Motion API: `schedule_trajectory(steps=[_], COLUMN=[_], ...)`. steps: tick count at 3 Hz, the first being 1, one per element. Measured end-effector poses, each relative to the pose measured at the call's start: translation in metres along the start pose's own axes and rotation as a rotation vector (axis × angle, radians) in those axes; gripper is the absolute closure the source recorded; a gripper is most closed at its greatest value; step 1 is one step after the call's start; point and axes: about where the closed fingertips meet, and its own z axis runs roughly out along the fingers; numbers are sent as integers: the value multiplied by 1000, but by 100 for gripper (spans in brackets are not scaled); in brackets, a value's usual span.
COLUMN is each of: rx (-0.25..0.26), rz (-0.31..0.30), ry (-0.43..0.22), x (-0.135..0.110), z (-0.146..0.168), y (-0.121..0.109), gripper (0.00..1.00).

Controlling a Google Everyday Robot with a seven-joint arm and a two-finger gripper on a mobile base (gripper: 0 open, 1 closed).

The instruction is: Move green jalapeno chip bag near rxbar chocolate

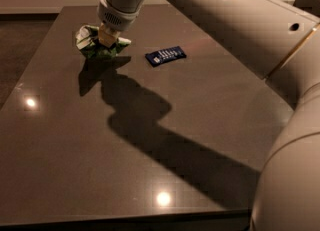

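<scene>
Gripper point(108, 36) comes down from above onto the chip bag point(92, 49), at the far left part of the table point(75, 165). Its fingers are sunk into the crumpled top of the bag and opening, so I read it as letting go of the bag. The bag's shadow point(95, 75) falls apart from the bag on the near side, which suggests the bag is lifted clear of the table, though the underside cannot be seen. The bag is bunched up and shows no clear long axis. Camera-right of the bag, near but not touching, lies a blue bar point(166, 55), flat on the table. Its long axis runs roughly side to side, the end away from the bag tipped slightly toward the far edge. The wrapper reads dark blue with white print, not black, so I judge it is probably not the chocolate bar. No black-wrapped bar is visible. The arm point(210, 20) covers the far right corner and the right edge of the table, and a bar could lie under it. The direction of the carry from the bag therefore cannot be fixed. The fingertips are hidden in the foil.
</scene>
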Motion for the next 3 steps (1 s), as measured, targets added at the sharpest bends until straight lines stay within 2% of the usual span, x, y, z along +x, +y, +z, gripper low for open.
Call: schedule_trajectory(steps=[1,2,3], rx=[16,14,13], rz=[-19,-23,-23], ry=[13,16,16], x=[12,13,13], z=[4,7,7], y=[-12,-12,-12], gripper=[28,0,0])
